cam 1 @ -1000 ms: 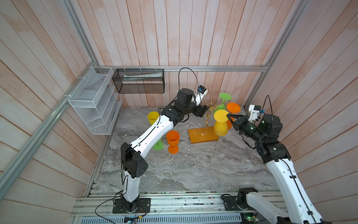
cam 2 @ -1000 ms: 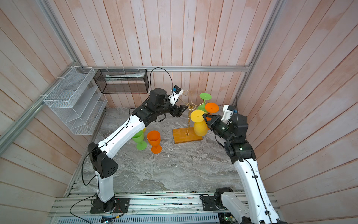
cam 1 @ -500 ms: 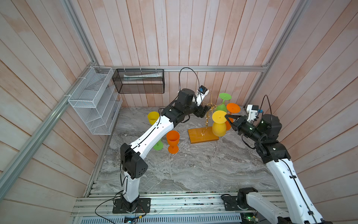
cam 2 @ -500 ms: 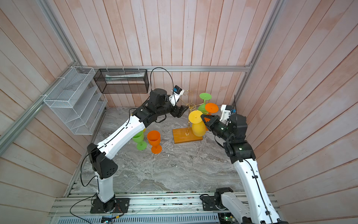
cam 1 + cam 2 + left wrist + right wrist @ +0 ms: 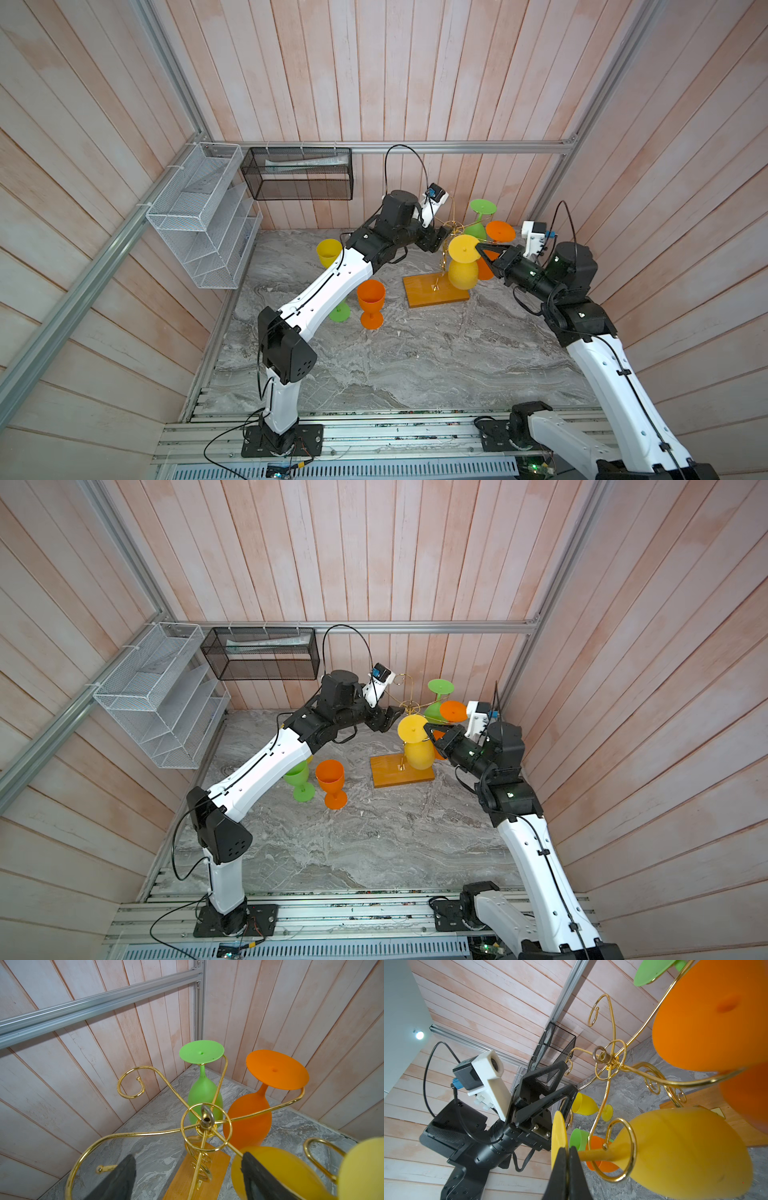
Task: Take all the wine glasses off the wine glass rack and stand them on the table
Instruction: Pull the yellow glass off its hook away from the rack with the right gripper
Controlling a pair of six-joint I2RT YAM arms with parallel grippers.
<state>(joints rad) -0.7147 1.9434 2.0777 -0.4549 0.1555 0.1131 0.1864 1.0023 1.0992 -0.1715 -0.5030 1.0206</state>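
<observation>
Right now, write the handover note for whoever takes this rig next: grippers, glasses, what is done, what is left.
Right gripper: shut on the rim of the yellow wine glass's foot.
Left gripper: open and empty, up at the top of the wine glass rack.
Things: the yellow glass hangs upside down, its stem inside a gold curl. A green glass and an orange glass hang on the far arms.
Done: the grasp.
Left: slide the stem out of the curl.
</observation>
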